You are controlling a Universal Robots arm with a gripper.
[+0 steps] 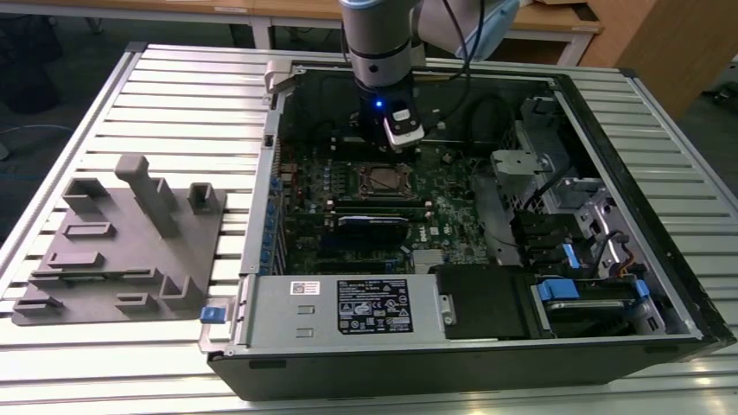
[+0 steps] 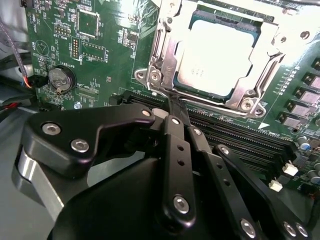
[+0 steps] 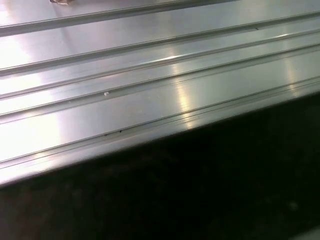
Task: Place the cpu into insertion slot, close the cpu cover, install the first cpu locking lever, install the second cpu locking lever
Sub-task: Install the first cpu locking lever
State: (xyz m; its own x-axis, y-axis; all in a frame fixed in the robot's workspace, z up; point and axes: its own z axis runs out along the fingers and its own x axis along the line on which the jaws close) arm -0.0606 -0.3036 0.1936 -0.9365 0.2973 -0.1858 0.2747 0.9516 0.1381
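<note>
Ribbed silver desk bears an open black computer case; inside, the silvery-grey square cpu sits framed by the shiny metal cpu cover, my black gripper pinched together just beside it.

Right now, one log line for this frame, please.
cpu: seated | cover: down over cpu | claw: shut, tips at cover edge

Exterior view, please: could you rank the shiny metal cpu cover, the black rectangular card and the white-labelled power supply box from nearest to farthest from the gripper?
1. Thin, square, shiny metal cpu cover: right by the gripper, on the green motherboard.
2. Long black rectangular card: beyond the cover, mid-board.
3. Grey, white-labelled power supply box: at the case's near edge.
</note>
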